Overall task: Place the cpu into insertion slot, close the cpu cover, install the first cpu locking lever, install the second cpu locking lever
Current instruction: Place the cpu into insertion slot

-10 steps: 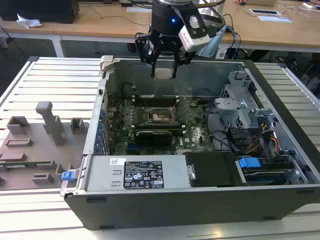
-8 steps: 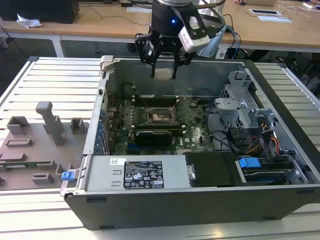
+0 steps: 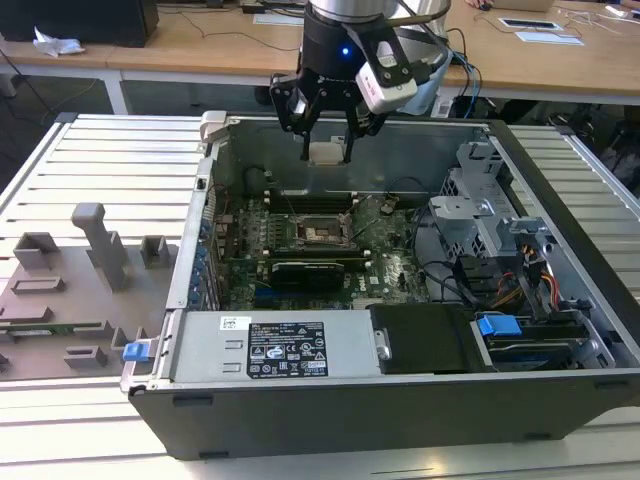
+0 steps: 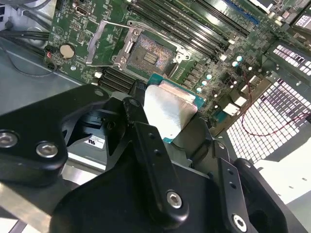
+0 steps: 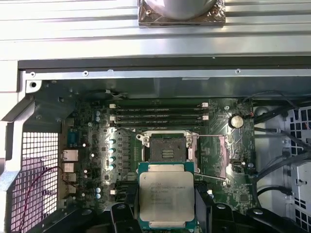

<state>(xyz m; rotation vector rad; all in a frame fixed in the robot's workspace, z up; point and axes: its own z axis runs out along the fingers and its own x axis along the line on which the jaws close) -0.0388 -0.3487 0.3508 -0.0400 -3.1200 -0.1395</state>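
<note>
The gripper (image 3: 327,148) pinches the cpu (image 5: 166,196) by two opposite edges and holds it in the air above the insertion slot (image 5: 166,151), clear of it. The slot lies bare on the green board (image 5: 87,143) inside the open computer case (image 3: 300,420). The cpu cover (image 4: 95,43) is swung open just beside the slot.

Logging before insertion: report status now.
Status: end effector shut on cpu, over the open case. The insertion slot bare, cpu unseated. The cpu cover stands open beside it; path unobstructed.
</note>
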